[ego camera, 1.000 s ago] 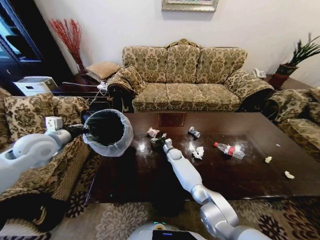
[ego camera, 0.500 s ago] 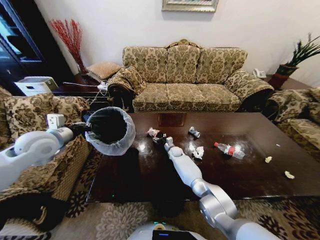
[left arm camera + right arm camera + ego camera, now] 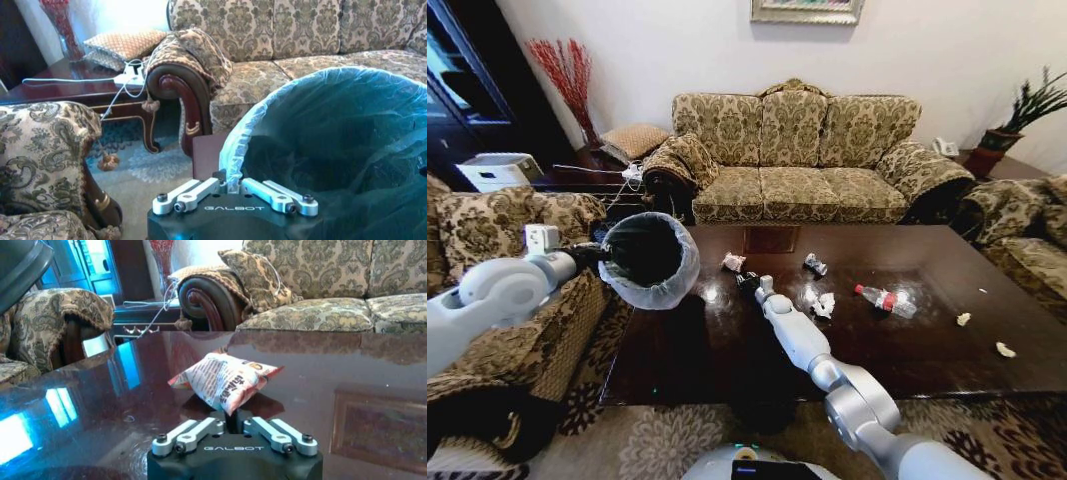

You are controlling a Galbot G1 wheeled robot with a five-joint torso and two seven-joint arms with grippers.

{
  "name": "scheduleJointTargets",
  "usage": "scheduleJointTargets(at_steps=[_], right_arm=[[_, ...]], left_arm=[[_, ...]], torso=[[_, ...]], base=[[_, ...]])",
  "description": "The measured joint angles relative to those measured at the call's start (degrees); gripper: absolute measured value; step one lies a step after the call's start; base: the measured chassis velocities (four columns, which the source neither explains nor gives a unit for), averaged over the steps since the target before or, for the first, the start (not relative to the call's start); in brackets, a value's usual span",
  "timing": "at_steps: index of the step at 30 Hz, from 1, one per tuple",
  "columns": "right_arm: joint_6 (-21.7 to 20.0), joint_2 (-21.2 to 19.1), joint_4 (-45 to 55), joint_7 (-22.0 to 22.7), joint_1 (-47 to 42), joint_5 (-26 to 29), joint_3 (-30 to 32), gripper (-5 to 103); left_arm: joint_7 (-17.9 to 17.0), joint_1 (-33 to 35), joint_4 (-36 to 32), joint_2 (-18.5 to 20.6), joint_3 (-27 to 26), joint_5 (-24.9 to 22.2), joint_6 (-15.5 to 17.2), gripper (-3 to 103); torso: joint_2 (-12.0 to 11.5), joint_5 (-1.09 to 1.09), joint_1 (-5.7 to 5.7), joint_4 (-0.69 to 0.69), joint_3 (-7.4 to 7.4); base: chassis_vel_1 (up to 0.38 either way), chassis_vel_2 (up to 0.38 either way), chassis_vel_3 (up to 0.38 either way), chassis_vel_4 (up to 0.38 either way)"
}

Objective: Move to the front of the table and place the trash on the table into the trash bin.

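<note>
My right end effector [image 3: 232, 426] is closing at a crumpled snack wrapper [image 3: 223, 379] on the table [image 3: 727, 345]. My left end effector [image 3: 233, 190] is clamping the rim of the trash bin [image 3: 651, 259], holding it tilted over the table's left edge beside the armchair [image 3: 497, 225].

The bench [image 3: 727, 350] is glossy dark brown, its top mirroring blue and white light. On it lie white paper wads [image 3: 824, 304], a clear bottle [image 3: 886, 300] with a red label, and a snack packet [image 3: 223, 380] — white with red print. The trash bin [image 3: 649, 260] is dark inside under a translucent whitish liner — the sofa [image 3: 797, 155] behind wears an olive-and-tan floral pattern.
</note>
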Motion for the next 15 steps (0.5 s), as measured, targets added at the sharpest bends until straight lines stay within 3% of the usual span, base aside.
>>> scheduleJointTargets(at_steps=[2,8,15], right_arm=[[0.01,0.0,0.52,0.0,-0.2,0.01,-0.03,1],[-0.07,0.0,3.42,-0.1,-2.5,-0.14,0.03,0],[2.74,0.0,8.55,-0.91,-5.7,-2.71,1.19,0]], left_arm=[[-0.01,0.05,-0.14,-0.45,-0.15,0.01,0.0,0],[-0.05,0.15,-0.13,-1.11,-0.37,0.01,0.0,0],[-0.1,0.18,0.52,-0.92,-0.39,-0.16,0.0,0]], torso=[[0.0,0.0,0.0,-0.01,0.0],[0.0,0.0,0.0,0.0,0.0],[0.0,0.03,0.0,0.0,0.0]], base=[[0.0,0.0,0.0,0.0],[0.0,0.0,0.0,0.0],[0.0,0.0,0.0,0.0]])
